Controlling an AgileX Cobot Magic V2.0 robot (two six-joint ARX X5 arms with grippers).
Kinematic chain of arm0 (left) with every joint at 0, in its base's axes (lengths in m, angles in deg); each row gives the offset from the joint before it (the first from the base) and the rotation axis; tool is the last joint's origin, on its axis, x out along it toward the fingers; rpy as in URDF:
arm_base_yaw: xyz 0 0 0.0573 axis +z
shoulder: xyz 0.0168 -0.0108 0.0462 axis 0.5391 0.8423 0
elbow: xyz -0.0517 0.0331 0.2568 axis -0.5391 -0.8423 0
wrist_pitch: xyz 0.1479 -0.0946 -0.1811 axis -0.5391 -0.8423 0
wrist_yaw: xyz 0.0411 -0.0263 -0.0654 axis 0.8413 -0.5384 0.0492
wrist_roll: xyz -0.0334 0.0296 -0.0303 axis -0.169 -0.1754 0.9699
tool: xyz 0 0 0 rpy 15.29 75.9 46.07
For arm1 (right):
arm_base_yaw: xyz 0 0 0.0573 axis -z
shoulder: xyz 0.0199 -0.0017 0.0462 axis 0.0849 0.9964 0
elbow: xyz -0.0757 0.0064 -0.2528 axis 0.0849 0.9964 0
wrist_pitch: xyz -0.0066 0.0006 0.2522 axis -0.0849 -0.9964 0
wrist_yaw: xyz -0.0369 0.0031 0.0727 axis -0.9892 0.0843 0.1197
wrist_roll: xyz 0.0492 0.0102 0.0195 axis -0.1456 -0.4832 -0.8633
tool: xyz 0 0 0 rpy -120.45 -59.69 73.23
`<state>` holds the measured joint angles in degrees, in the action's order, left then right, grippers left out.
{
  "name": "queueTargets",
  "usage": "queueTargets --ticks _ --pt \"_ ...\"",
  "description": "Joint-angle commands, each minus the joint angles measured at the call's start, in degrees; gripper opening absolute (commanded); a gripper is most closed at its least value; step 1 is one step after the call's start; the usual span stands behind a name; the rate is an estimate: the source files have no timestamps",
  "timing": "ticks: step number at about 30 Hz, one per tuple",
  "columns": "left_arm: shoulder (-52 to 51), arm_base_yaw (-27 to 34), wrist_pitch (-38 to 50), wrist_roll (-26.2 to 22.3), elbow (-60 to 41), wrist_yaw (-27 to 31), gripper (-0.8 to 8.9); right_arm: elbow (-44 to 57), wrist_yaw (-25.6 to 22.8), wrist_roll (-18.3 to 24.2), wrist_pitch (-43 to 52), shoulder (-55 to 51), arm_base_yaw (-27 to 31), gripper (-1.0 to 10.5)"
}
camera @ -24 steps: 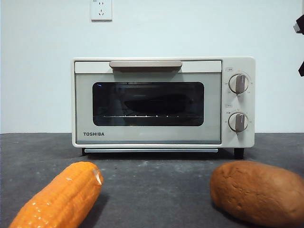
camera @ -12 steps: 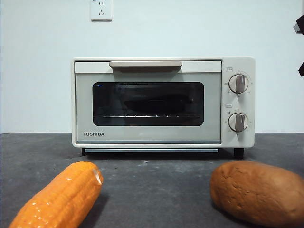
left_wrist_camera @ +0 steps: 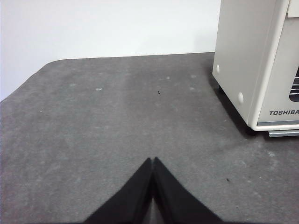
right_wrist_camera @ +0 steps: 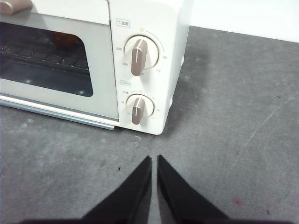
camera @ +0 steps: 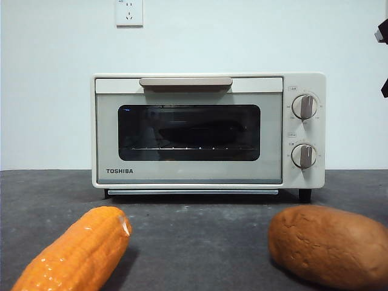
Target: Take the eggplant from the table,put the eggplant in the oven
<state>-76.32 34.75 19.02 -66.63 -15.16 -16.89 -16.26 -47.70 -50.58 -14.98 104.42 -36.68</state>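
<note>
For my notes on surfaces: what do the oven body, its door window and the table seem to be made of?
The oven body looks like cream painted metal or plastic, smooth with a soft sheen; which one is unclear. Its door window seems dark glass, since the rack shows through it. The table looks like a matte dark grey speckled mat or laminate, without reflections.

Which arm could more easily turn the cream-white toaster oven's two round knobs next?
Probably right: the right gripper faces the round knobs; the left gripper sits by the cream-white toaster oven's opposite side wall.

Eggplant (camera: 197,131): dim shape behind oven (camera: 209,130) glass, detail unreadable. Corn cob (camera: 73,251), brown lump (camera: 330,245) cut off by frame edge.
</note>
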Motion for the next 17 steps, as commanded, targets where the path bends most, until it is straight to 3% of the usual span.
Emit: queueTargets --ticks 1,5,9,17 --pt "-0.1 0.1 0.7 -0.7 -1.6 0.1 0.06 -0.3 -0.2 -0.6 0.6 0.1 -0.3 0.0" --pt "-0.1 0.1 0.7 -0.7 -1.6 0.1 0.06 -0.3 -0.6 0.2 -0.3 -1.3 -0.2 0.0" --pt "-0.1 0.1 0.7 -0.7 -1.6 0.1 0.06 -0.2 -5.1 7.6 -0.3 -8.3 3.2 0.0" --pt "-0.1 0.1 0.7 -0.7 -1.6 0.1 0.06 -0.1 2.2 8.6 0.5 -22.3 21.8 0.0"
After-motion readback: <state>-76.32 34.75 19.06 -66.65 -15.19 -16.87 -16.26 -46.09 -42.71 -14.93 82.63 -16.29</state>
